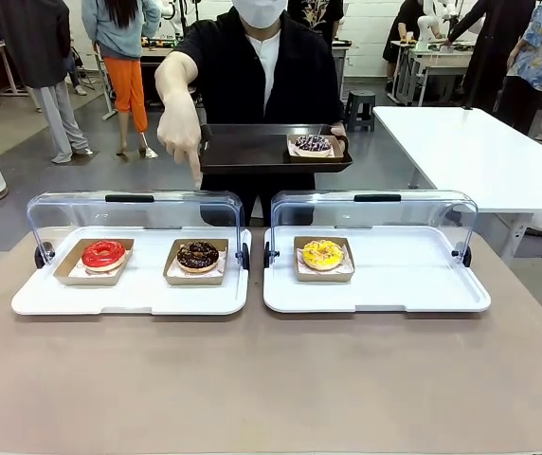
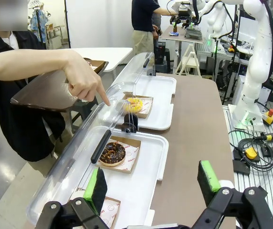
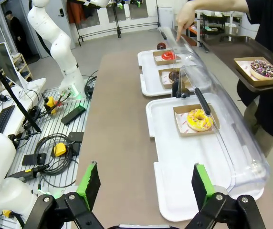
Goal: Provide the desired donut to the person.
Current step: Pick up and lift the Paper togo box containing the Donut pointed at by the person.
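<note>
Front view: chocolate donut (image 1: 198,255) seen on left white tray (image 1: 129,296), at 3 o'clock of red donut (image 1: 103,254). Person's hand (image 1: 181,128) pointed down at it from 12 o'clock, fingertip above clear lid (image 1: 72,216).
Left wrist view: left gripper (image 2: 153,181) spread wide, nothing held; chocolate donut at 11 o'clock of it.
Right wrist view: right gripper (image 3: 144,180) spread wide, empty; yellow donut (image 3: 198,119) at 1 o'clock.
</note>
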`<state>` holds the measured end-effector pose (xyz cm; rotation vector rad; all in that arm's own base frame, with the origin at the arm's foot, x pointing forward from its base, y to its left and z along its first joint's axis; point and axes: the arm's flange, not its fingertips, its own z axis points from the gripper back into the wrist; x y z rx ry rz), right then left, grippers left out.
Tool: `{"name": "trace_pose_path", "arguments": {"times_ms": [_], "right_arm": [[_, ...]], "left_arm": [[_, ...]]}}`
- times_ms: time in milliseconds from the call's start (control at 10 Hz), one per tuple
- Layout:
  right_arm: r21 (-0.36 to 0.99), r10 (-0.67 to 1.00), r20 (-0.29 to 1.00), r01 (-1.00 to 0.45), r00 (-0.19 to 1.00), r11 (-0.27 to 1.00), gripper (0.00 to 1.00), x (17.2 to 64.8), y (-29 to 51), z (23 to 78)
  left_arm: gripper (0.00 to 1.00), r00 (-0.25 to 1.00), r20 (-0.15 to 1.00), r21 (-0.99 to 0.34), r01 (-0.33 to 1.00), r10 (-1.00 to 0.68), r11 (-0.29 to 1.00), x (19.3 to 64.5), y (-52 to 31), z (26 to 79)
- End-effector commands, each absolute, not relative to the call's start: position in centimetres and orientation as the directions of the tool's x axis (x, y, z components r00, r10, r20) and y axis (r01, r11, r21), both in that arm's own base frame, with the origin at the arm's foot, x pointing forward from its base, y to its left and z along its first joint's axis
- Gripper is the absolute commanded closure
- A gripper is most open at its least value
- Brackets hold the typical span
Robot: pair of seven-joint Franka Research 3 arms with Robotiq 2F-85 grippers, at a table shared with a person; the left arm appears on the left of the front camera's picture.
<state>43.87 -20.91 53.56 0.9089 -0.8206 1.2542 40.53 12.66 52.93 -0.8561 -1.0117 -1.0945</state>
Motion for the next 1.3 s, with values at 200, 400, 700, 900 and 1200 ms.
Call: {"name": "trace_pose_path", "arguments": {"times_ms": [200,400,700,900,1200], "right_arm": [[0.111,0.407,0.903,-0.99,0.137,0.088,0.0,43.8,-20.7,53.4],[0.111,0.407,0.903,-0.99,0.137,0.088,0.0,43.8,-20.7,53.4],[0.111,0.407,0.903,-0.99,0.137,0.088,0.0,43.8,-20.7,53.4],[0.111,0.407,0.903,-0.99,0.137,0.088,0.0,43.8,-20.7,53.4],[0.111,0.407,0.903,-0.99,0.137,0.088,0.0,43.8,-20.7,53.4]], "left_arm": [[0.0,0.136,0.923,-0.039,0.964,-0.36,0.263,38.5,12.0,53.8],[0.0,0.13,0.811,-0.016,0.98,-0.57,0.201,39.8,7.8,58.7],[0.0,0.049,0.568,0.081,0.99,-0.822,0.115,39.5,0.1,61.9],[0.0,0.008,0.357,0.141,0.988,-0.934,0.062,39.7,-6.3,60.6],[0.0,-0.055,0.173,0.111,0.993,-0.983,-0.036,42.4,-14.0,55.7]]}}
